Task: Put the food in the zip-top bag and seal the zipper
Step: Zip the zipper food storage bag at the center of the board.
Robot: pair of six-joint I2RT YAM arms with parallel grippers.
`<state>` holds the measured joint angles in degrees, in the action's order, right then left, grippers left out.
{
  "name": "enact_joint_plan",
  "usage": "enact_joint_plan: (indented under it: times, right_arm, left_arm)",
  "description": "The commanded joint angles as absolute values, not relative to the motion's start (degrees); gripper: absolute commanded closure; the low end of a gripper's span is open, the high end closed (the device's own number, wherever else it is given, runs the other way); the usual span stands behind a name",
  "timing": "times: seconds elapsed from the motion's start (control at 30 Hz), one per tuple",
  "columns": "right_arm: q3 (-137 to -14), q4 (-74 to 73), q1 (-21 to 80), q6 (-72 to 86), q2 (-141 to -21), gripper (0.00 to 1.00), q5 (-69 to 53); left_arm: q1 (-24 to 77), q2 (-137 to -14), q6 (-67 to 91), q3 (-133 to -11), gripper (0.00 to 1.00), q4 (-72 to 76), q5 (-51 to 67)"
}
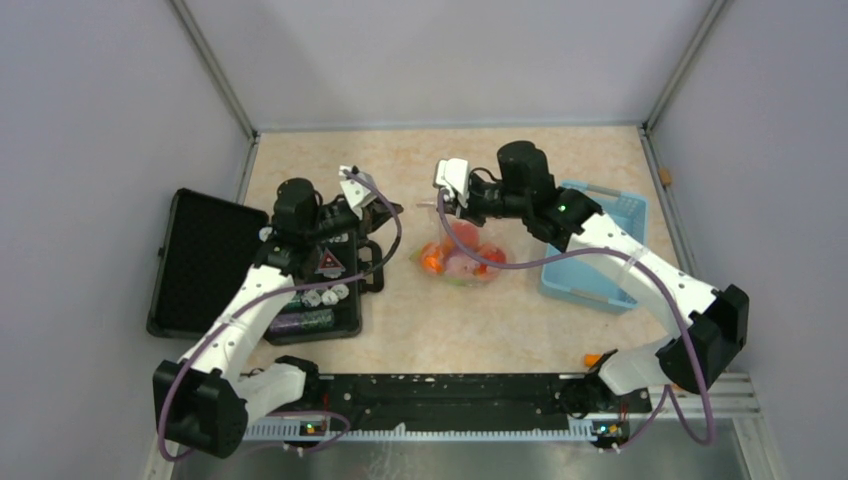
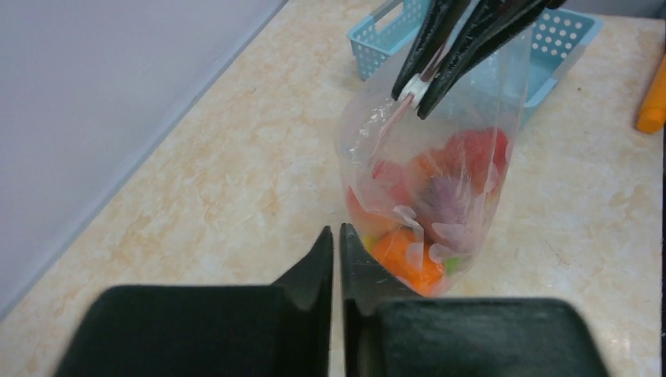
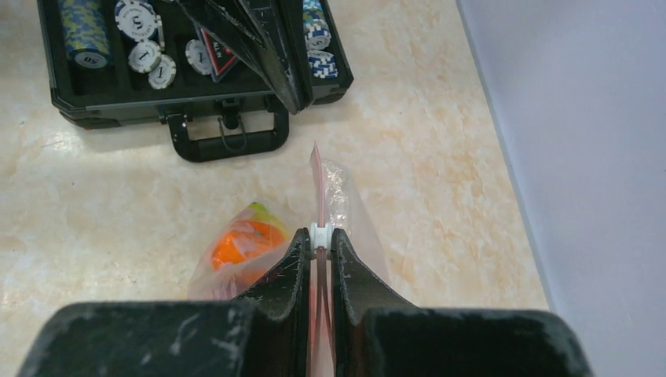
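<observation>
My right gripper [image 3: 318, 237] is clamped tight on the small white slider [image 3: 318, 232].
The thin pinkish-red zipper [image 3: 316, 184] runs straight ahead from those jaws, edge upward. Beneath it hangs the clear, crinkly plastic bag [image 2: 463, 141], long axis upright, with glossy toy fruits [image 2: 404, 255] bunched at its bottom. My left gripper [image 2: 336, 236] is closed to a sliver and holds nothing, the bag just beyond its tips. A black chip case [image 3: 196, 102] lies beyond my right jaws.

One sign only.
Red warning triangle sticker [image 1: 328, 262] in the chip case; poker chip [image 3: 135, 17] numerals unreadable.
</observation>
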<state>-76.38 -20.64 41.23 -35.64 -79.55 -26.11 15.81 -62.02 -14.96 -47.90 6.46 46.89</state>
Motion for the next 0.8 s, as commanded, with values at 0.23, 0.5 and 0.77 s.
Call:
enact_joint_plan:
  times: [0.23, 0.5, 0.77]
  right_arm:
    - [-78.2, -20.7, 41.1, -36.2, -78.9, 1.00, -30.4]
    - [-78.3, -20.8, 41.0, -35.9, -78.3, 1.00, -33.2]
    - [-78.2, -20.8, 41.0, -35.9, -78.3, 1.00, -33.8]
  left_arm:
    - [19.0, -65.1, -24.0, -49.2, 0.41, 8.5, 59.1]
    - [23.1, -71.0, -24.5, -53.4, 0.39, 13.6, 55.6]
    - [25.0, -73.0, -20.1, -53.2, 0.39, 22.1, 54.2]
